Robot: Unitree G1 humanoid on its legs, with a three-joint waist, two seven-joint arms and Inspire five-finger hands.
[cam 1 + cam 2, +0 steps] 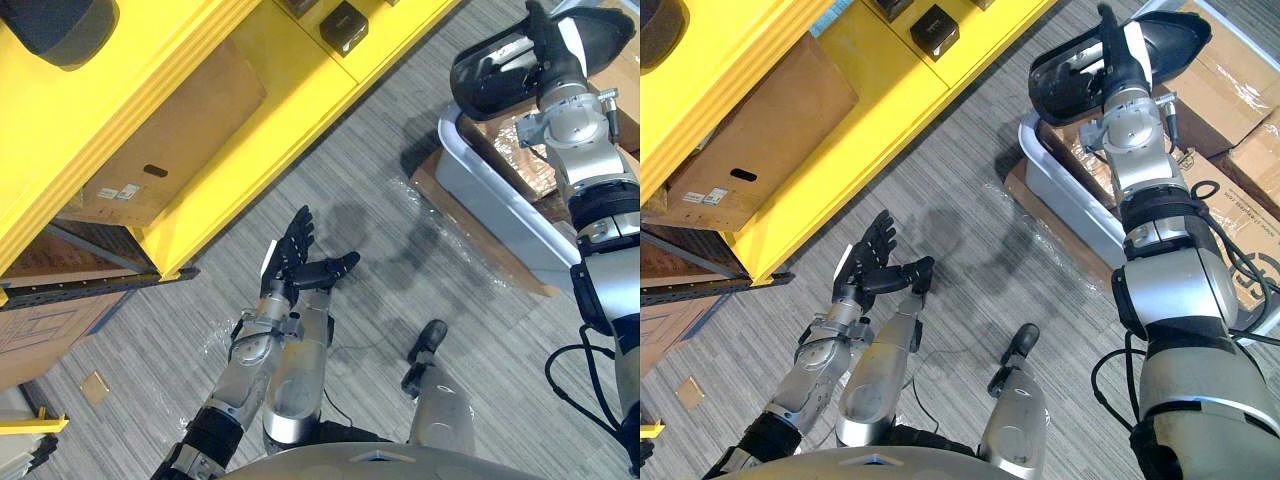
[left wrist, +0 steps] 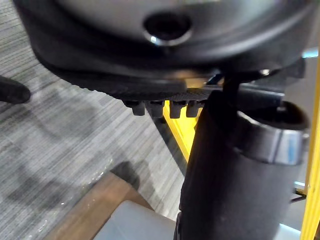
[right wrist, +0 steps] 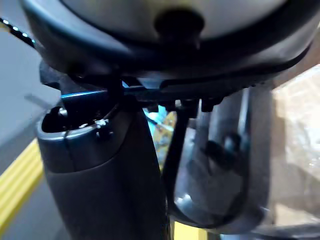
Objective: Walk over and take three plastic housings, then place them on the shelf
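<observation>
The right hand (image 1: 1120, 58) is raised at the right side, its fingers (image 1: 1107, 35) spread wide on a dark, glossy plastic housing (image 1: 1068, 82), which it holds up in the air above a grey bin (image 1: 1072, 192). The right wrist view shows the same housing's curved shell close against the hand. The bin stands on the grey carpet floor (image 1: 385, 250) on a flat sheet of brown cardboard (image 1: 1038, 218), with cardboard boxes (image 1: 1212, 72) inside it. The left hand (image 1: 300, 262) hovers low over the carpet, well apart from the bin, its fingers straight and released, holding nothing. Beyond it stands the yellow shelf (image 1: 300, 60), with small black boxes (image 1: 344, 27) on one level and a large cardboard box (image 1: 175, 125) tucked into the same level. A dark rounded object (image 1: 60, 25) lies on the shelf's top at the far left.
</observation>
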